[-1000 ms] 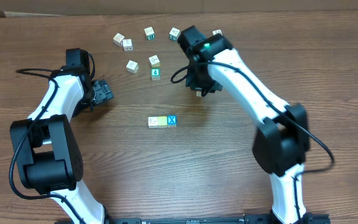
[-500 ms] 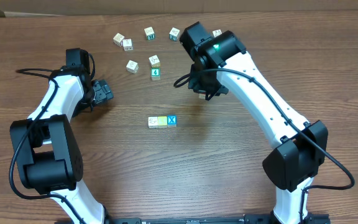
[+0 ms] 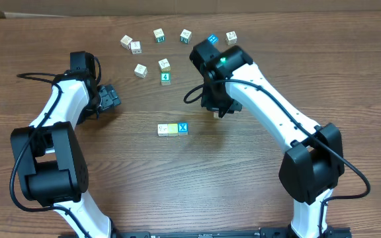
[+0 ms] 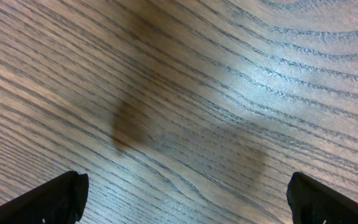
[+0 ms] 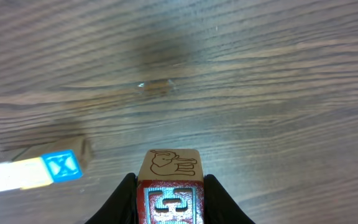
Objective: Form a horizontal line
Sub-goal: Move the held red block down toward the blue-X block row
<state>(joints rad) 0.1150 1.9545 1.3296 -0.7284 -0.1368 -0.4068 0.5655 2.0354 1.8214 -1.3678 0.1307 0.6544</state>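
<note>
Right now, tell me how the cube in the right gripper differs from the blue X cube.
The red-faced cube is clamped in the right gripper; the blue X cube lies free on the table. The red-faced cube shows red trim and an animal drawing; the blue X cube a white X on blue. The red-faced cube is alone; the blue X cube touches a pale yellow cube. Both are small lettered cubes.
</note>
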